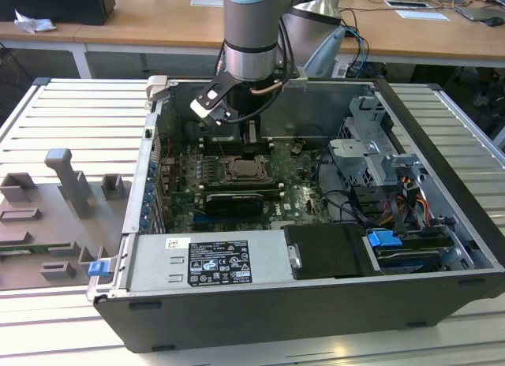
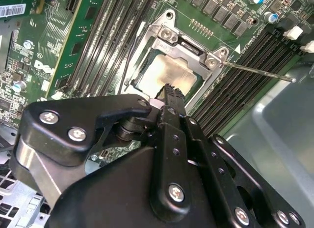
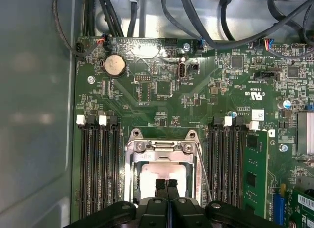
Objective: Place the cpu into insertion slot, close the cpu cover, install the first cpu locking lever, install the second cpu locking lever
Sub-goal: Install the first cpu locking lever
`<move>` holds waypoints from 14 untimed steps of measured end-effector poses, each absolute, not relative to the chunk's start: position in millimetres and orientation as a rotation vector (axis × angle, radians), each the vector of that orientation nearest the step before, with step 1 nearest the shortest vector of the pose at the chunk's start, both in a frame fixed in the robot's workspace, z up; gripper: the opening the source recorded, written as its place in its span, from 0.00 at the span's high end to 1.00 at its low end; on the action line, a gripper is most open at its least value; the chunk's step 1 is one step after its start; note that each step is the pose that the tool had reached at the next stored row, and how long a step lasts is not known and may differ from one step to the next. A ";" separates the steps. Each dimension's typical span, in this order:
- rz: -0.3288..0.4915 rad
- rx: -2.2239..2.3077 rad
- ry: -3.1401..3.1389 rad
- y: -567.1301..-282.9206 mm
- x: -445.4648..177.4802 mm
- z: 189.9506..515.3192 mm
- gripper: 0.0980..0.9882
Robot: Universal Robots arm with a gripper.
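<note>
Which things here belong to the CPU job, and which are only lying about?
Job: cpu, cpu cover, locking lever, gripper.
Lying about: coin cell battery, memory slots, power supply, grey fixture blocks.

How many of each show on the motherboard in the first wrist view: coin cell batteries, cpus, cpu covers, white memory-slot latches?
coin cell battery: 1
cpu: 1
cpu cover: 1
white memory-slot latches: 4
Total: 7
</note>
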State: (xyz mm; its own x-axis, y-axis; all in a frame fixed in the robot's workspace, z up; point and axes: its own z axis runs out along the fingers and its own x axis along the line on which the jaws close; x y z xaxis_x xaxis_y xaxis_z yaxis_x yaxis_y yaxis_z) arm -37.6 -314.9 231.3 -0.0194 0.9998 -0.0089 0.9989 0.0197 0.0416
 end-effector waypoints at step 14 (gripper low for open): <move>0.037 2.175 2.218 -314.9 -42.8 255.0 0.99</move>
State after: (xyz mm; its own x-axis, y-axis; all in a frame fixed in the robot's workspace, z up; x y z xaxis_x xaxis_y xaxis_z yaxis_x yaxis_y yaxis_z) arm -42.8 -314.9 255.0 -0.0193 0.9998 -0.0085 0.9989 0.0196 0.0416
